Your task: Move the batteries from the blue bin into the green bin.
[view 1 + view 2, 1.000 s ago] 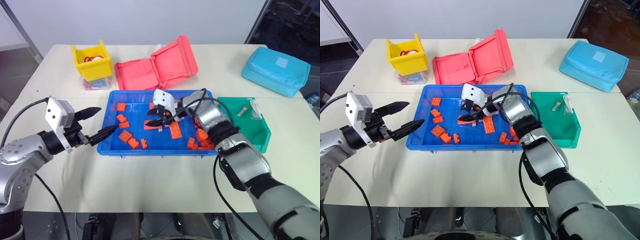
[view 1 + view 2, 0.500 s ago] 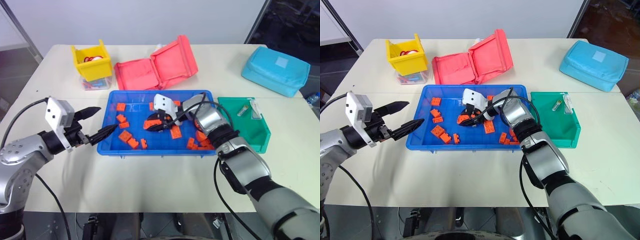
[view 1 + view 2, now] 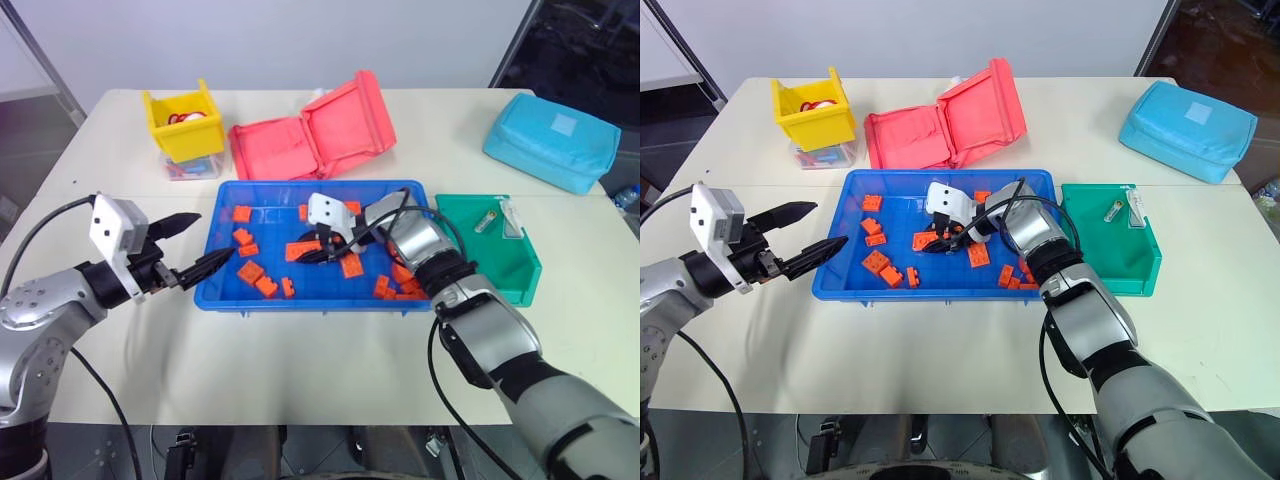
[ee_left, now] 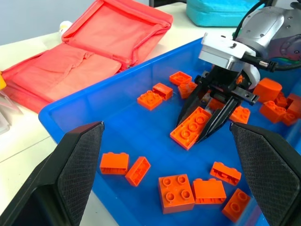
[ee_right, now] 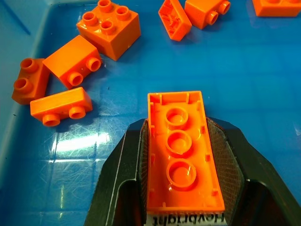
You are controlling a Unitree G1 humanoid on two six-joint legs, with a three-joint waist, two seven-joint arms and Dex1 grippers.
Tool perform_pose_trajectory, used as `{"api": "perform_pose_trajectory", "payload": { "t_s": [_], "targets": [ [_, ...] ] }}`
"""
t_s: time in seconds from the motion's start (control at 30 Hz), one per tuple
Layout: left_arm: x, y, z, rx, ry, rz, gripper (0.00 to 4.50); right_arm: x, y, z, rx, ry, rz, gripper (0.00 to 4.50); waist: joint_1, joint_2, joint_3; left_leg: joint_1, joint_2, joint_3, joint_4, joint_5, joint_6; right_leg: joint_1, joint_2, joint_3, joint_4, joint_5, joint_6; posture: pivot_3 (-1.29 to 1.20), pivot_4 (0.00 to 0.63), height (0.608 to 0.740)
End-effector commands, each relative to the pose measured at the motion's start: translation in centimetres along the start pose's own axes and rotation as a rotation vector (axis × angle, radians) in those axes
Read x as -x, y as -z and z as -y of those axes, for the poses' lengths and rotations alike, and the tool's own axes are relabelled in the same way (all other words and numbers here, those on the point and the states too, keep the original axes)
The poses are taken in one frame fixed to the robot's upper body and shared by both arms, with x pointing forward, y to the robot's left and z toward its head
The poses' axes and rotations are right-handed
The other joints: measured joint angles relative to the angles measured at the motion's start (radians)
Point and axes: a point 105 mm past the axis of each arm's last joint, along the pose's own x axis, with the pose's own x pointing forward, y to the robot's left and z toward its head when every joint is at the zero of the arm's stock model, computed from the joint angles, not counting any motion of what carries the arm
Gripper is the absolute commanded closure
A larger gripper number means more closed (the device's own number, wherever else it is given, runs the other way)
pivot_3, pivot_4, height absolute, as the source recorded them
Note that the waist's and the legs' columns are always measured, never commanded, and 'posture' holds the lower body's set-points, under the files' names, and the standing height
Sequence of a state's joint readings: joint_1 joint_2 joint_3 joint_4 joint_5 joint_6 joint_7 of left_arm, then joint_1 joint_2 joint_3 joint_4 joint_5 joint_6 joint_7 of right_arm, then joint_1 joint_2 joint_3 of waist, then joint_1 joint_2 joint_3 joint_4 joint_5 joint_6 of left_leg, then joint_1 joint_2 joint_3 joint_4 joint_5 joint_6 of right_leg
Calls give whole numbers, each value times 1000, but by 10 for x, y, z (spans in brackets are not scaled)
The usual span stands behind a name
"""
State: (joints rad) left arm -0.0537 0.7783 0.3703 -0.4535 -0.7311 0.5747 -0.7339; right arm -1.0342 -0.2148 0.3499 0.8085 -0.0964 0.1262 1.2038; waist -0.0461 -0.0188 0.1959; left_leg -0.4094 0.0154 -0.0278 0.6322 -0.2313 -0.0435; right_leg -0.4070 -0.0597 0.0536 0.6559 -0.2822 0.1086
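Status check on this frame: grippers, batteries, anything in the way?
Right gripper clamped on an orange brick in the blue bin, not a battery. Left gripper open, hovering at the bin's left edge. Battery in the green bin.

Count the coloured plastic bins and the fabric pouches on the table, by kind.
Plastic bins: 3, the yellow bin, the blue bin, the green bin
Fabric pouches: 2, the red pouch lying open, the light-blue pouch zipped
Total: 5
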Motion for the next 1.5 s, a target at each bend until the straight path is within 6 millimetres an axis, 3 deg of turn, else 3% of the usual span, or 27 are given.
{"api": "perform_pose_trajectory", "payload": {
  "t_s": [0.03,0.13,0.37,0.6,0.7,0.9,0.93,1.13,1.3,1.5],
  "targets": [
    [4,-15,-1,-54,-14,51,0,0,-10,1,32,3,21,3254,0,0,0,0,0,0,0,0,0,0,0,0,0,0,0,0,150,740],
    [4,-15,-1,-54,-15,49,0,1,-20,4,37,13,54,3254,0,0,0,0,0,0,0,0,0,0,0,0,0,0,0,0,150,740],
    [4,-15,-1,-52,-14,50,0,0,-78,16,159,93,224,3254,-5,0,0,0,0,0,0,0,0,-1,0,0,0,0,0,0,150,740],
    [1,-16,3,-48,-4,60,0,-15,-88,26,250,221,282,3254,-2,0,0,0,0,0,-1,0,0,0,0,0,0,0,0,0,150,740],
    [1,-15,4,-44,-3,61,0,-18,-87,27,264,248,289,3254,-2,0,0,0,0,0,-1,0,-1,0,-1,0,0,0,0,0,150,740],
    [1,-15,6,-34,-6,62,0,-18,-79,31,264,275,263,177,-3,0,0,0,0,0,-1,0,-1,0,0,0,0,0,0,0,150,740],
    [1,-15,6,-33,-6,62,0,-17,-79,31,267,274,261,40,-3,0,0,0,0,0,-1,0,-1,0,0,0,0,0,0,0,150,740],
    [-2,-15,10,-24,19,65,0,0,-74,34,137,192,273,40,-11,0,0,0,0,-1,-1,0,-1,0,0,0,0,0,0,0,150,740],
    [-2,-15,12,-20,50,54,0,25,-36,28,55,84,187,40,-2,0,0,0,-1,-1,-1,0,-1,0,-1,-1,0,0,0,0,150,740],
    [-2,-17,11,-26,63,52,0,37,-15,18,24,14,128,40,-7,0,0,0,0,0,-1,0,-1,0,0,0,0,0,0,0,150,740]
  ]
}}
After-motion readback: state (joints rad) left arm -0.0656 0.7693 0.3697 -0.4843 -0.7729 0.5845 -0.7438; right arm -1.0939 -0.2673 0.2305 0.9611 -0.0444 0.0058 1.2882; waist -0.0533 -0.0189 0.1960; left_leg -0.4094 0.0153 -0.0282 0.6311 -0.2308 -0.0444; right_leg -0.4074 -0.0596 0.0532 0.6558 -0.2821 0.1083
